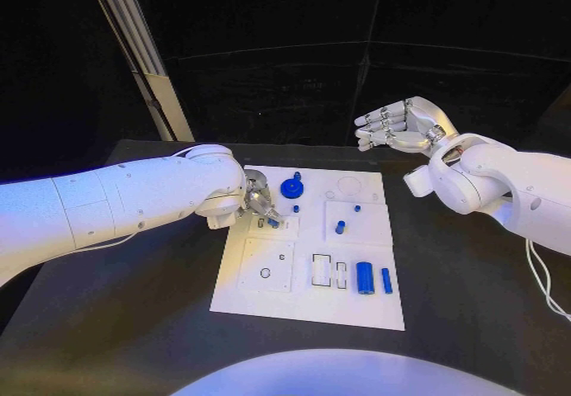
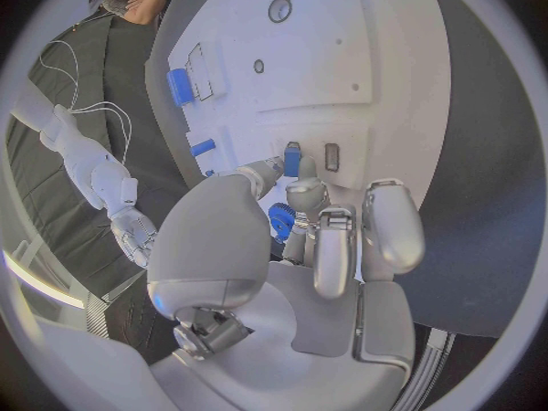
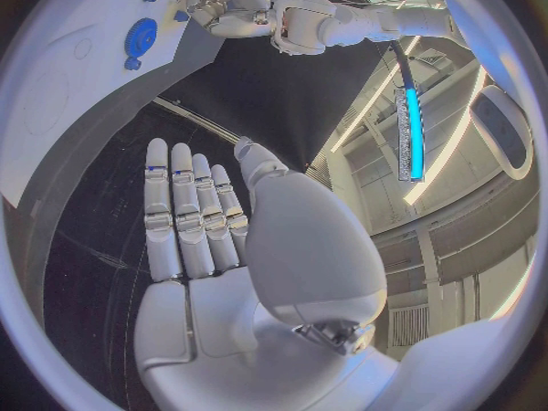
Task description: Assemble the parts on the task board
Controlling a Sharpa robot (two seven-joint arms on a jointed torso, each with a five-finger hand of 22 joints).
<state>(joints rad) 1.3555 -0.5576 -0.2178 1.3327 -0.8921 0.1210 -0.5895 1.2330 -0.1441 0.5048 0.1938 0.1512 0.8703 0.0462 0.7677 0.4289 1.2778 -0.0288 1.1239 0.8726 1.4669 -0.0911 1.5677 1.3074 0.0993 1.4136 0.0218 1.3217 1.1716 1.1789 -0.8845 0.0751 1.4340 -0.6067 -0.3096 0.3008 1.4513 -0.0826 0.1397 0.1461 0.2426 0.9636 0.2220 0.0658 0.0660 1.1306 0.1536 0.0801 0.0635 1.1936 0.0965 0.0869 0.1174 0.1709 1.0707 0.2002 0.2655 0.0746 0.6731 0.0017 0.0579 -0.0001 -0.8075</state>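
Head view: the white task board [image 1: 312, 285] lies at the centre of the black counter [image 1: 476, 313]. The left robot hand [image 1: 257, 204], at the board's upper-left edge, pinches a small blue part [image 1: 272, 221] above the board. The right robot hand [image 1: 398, 124], upper right, hangs released, fingers apart, beyond the board.

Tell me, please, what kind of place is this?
Probably a robotics lab or test cell: a black table bears a white task board with small blue parts, dark walls behind. The left hand works at the board; the right hand is raised, holding nothing.
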